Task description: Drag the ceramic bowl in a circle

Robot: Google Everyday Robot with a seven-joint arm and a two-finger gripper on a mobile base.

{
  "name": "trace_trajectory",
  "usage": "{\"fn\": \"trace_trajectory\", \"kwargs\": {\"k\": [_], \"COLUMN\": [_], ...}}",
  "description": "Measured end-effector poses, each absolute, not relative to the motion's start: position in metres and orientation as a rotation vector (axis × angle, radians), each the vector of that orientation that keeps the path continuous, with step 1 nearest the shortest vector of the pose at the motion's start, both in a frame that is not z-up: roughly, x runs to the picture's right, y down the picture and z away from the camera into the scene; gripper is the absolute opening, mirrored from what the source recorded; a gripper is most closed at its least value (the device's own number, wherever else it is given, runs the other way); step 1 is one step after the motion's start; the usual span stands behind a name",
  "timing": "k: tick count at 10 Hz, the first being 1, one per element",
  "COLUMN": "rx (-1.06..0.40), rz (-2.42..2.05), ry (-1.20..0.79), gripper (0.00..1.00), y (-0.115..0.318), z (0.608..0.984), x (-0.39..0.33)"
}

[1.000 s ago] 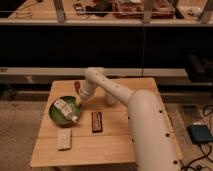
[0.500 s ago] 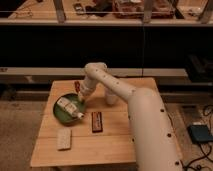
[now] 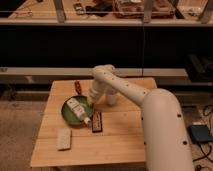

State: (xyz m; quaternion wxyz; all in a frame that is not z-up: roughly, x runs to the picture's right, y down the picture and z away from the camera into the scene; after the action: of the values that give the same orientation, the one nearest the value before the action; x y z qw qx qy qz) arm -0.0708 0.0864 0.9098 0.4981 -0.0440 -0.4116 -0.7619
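The jaws are resting mostly closed at the right rim of the green bowl [image 3: 69,116], though whether they are pinching it I cannot tell. The bowl is sitting toward the left edge of the surface [image 3: 117,147], nearer the back, with a white bottle [image 3: 78,108] lying in it. The dragging step is probably in hand, and the next move is calling for a steady curve clearing the white cup [image 3: 111,98] and the brown bar [image 3: 96,121].

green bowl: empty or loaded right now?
Loaded: a white bottle-like item lies on its side in the ceramic bowl. End effector, mostly shut, is at the bowl's rim, right side of view.
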Motion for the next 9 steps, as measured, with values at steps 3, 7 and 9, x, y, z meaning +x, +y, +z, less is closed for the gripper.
{"fn": "trace_trajectory", "kwargs": {"k": [3,7,9], "rx": [-0.118,-0.053,0.004], "rz": [-1.886,-1.990,-2.056], "ry": [-0.955,-1.013,-1.064], "gripper": [0.17,0.17,0.17], "y": [0.094,0.117,0.122], "z": [0.878,0.842,0.838], "x": [-0.046,-0.095,-0.139]}}
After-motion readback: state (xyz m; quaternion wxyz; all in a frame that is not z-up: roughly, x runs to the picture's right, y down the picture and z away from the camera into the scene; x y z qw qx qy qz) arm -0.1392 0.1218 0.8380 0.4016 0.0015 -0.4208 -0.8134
